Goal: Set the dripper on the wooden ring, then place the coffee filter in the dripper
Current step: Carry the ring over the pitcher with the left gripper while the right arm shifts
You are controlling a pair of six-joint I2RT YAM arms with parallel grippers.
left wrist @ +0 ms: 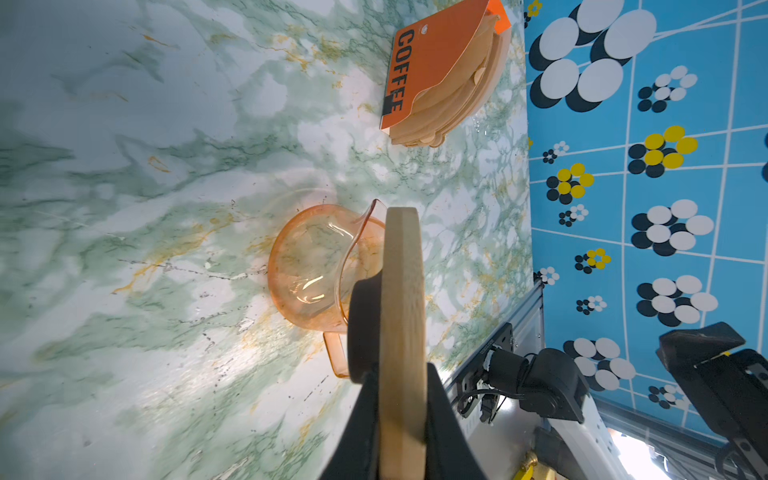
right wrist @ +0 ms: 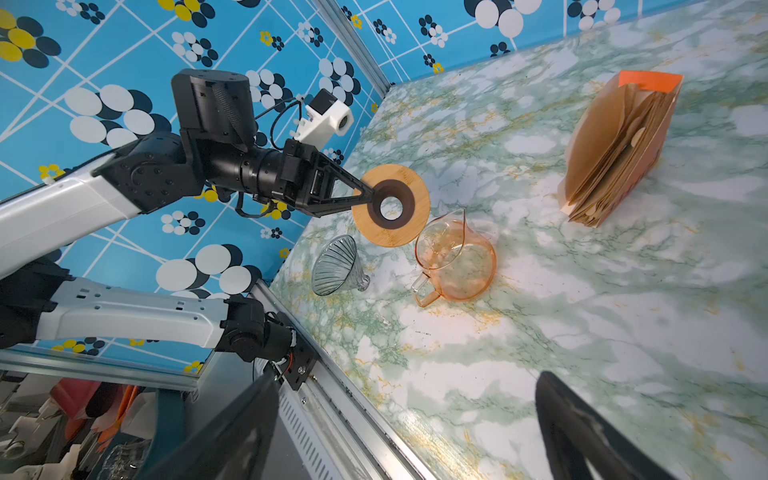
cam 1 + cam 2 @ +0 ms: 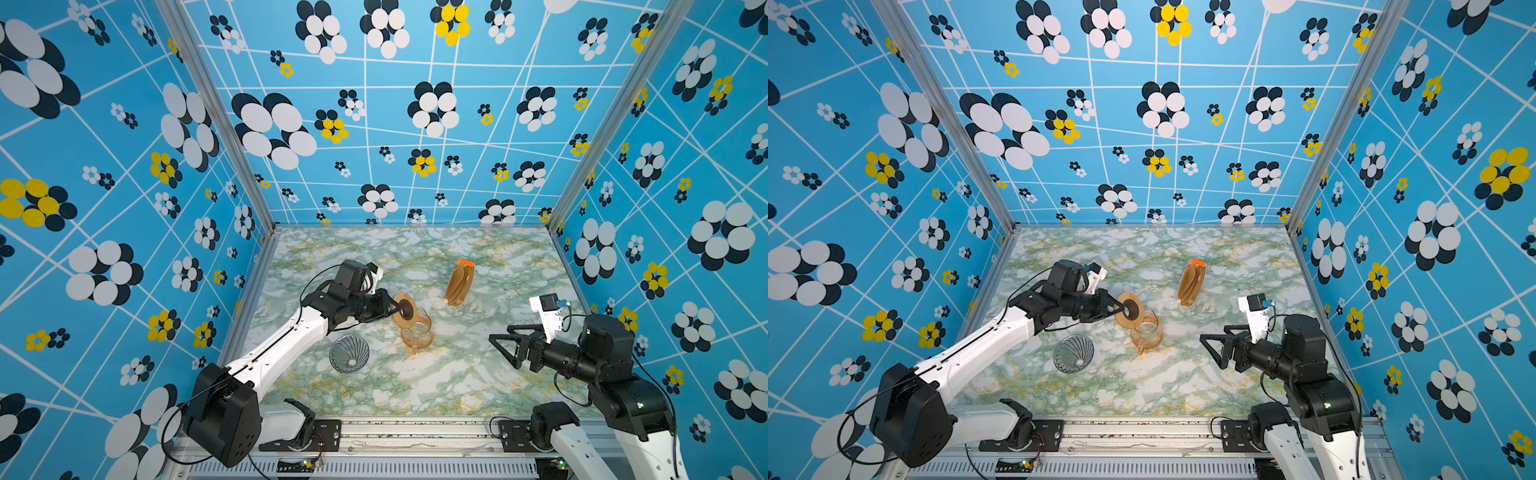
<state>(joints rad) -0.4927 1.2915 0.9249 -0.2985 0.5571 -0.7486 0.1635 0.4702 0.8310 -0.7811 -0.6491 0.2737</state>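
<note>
While the wooden ring (image 3: 405, 299) with its dark centre is clamped by its rim between the fingers of the left gripper (image 3: 401, 309), it is held tilted on edge just above the mouth of the amber carafe (image 3: 417, 336). Whether the ring touches the glass rim cannot be told from any view. In the left wrist view the ring (image 1: 401, 270) is seen edge-on, pinched from both faces, with the carafe (image 1: 307, 266) directly behind it.

The dripper (image 3: 349, 353) is stood upright on the marble-patterned table (image 3: 457, 395), just beside the carafe on the left arm's side and apart from it, with its wide mouth facing up, as is shown in the right wrist view (image 2: 336, 266). It is touched by neither gripper, and nothing is seen inside it.

Beyond the carafe, toward the back wall, an upright stack of brown filters (image 3: 459, 284) with an orange top is stood on the table. Whether a single coffee filter is loose among them cannot be told.

The right gripper (image 3: 505, 349) is held well apart from the carafe on the right arm's side, above the table, with its jaws spread wide and nothing between them.
</note>
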